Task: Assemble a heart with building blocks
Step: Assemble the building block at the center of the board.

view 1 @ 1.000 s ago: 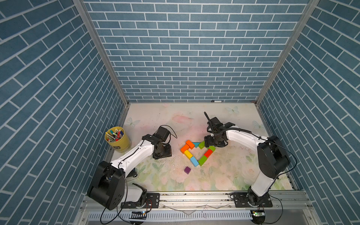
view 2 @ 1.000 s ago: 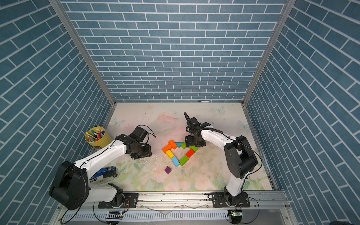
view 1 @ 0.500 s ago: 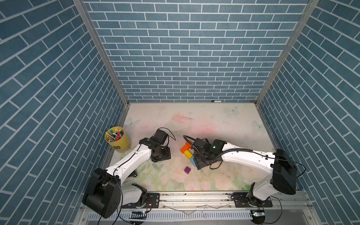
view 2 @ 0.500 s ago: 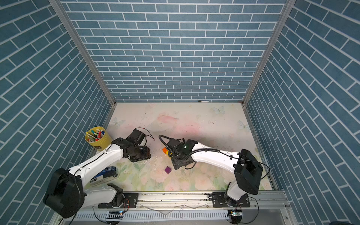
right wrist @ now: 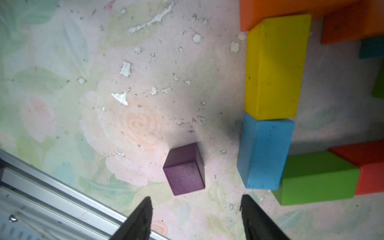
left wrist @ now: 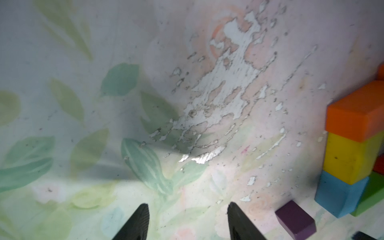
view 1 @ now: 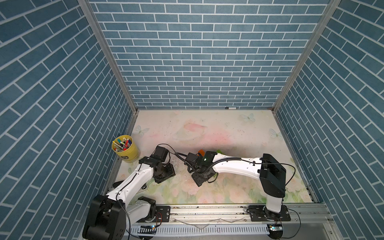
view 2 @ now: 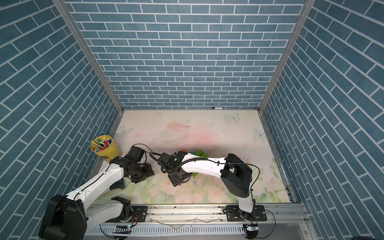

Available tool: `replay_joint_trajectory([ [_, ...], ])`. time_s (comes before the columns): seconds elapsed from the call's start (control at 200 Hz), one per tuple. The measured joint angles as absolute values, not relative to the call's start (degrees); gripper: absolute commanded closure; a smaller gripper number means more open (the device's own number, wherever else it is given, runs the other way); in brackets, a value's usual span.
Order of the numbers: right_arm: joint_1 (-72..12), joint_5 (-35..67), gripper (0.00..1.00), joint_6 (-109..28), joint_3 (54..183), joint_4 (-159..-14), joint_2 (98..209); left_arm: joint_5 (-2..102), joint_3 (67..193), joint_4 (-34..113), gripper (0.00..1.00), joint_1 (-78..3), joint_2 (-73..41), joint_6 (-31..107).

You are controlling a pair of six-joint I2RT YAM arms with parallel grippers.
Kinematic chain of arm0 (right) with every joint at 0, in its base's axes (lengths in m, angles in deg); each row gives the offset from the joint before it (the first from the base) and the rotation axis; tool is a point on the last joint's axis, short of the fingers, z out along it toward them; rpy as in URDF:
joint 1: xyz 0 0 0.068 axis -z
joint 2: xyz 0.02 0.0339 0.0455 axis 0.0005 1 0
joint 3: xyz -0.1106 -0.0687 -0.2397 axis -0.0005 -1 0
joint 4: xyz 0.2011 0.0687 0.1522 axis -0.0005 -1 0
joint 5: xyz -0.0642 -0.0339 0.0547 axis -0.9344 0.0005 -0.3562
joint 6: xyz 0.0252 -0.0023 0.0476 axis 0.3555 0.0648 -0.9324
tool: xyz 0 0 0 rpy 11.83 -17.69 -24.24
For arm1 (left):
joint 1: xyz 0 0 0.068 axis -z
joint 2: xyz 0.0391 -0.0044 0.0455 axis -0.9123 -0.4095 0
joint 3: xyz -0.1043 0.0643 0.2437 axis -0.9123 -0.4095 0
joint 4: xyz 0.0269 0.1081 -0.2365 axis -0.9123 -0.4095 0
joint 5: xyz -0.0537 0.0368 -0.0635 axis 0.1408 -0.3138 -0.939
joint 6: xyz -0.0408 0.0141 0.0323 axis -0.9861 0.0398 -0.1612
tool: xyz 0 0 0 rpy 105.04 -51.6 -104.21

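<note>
Purple marks the loose piece: a small glossy purple cube (right wrist: 185, 169) sits alone on the floral-printed table (right wrist: 124, 116), just apart from the other blocks, on their near side toward the metal rail (right wrist: 62, 187) along the table's near edge. The right hand (right wrist: 196, 197) hangs low over it with its jaws apart and nothing between them; the cube lies just ahead of the tips and touches neither.

Beside the cube runs one side of the heart (left wrist: 351, 158): an orange rectangular brick (right wrist: 291, 8), a yellow rectangular brick (right wrist: 274, 66) and a light-blue rectangular brick (right wrist: 265, 151) lie end to end, touching. A green rectangular brick (right wrist: 318, 176) meets the light-blue one at a corner and butts against a red rectangular brick (right wrist: 365, 164).

In both top views the white right arm (view 1: 234, 168) covers most of the heart. The left hand (view 1: 165, 176) sits to the left of it, low over bare table, jaws apart and empty. A yellow cup (view 1: 126, 152) of marker pens (view 1: 122, 143) stands at the table's left edge
</note>
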State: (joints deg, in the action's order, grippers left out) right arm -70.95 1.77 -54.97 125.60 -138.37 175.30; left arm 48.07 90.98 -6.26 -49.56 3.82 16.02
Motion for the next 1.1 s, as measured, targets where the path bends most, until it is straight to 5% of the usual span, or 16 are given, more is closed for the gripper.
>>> replay_joint_trajectory([
  [0.1, -70.9, 1.9, 0.44, -54.0, 126.5, -138.4, 177.8, 47.5, 91.0, -5.9, 0.37, -49.6, 4.2, 15.9],
  [0.34, -70.9, 2.8, 0.85, -52.8, 127.1, -139.2, 180.2, 46.7, 91.0, -5.5, 0.38, -49.7, 4.0, 15.9],
  [0.445, -70.9, 2.8, 0.90, -52.7, 127.3, -139.4, 180.2, 46.7, 91.0, -5.5, 0.38, -49.7, 4.0, 15.9],
  [0.86, -70.9, -0.4, 0.87, -62.2, 115.4, -141.4, 167.0, 46.7, 91.1, -5.8, 0.38, -49.7, 7.1, 15.9],
  [1.1, -70.8, -2.0, 0.51, -65.6, 116.3, -142.3, 169.8, 46.7, 91.2, -5.9, 0.38, -49.7, 7.1, 16.2],
])
